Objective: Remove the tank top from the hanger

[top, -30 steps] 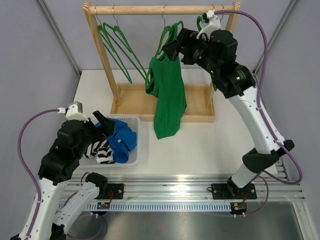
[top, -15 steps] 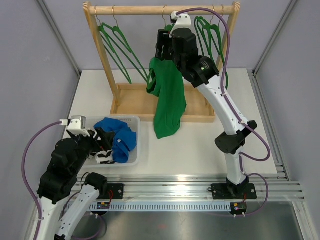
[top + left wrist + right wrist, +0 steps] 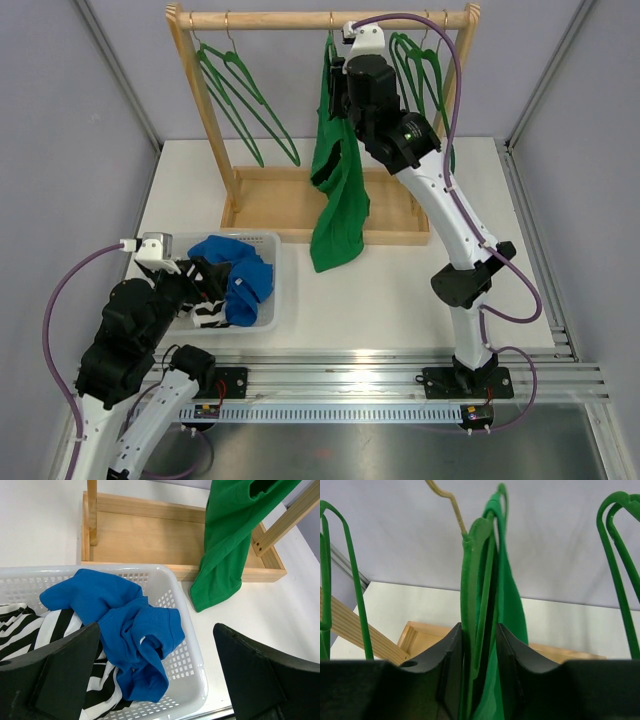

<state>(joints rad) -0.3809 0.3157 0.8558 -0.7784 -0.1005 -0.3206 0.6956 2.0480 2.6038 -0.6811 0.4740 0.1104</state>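
Observation:
The green tank top hangs from a green hanger on the wooden rail. My right gripper is up at the garment's top. In the right wrist view its fingers press from both sides on the hanger and the tank top's strap; the right gripper is still closing on them. My left gripper hovers over the basket, its jaws wide open with nothing between them; the left gripper looks down on the blue garment.
A white basket at front left holds a blue garment and a striped one. Empty green hangers hang at the left and at the right of the rail. The rack's wooden base tray lies under the tank top.
The right arm swung left along the rail to the tank top's hanger and its jaws began closing on it. The tank top turned more edge-on. The left arm drew back slightly.

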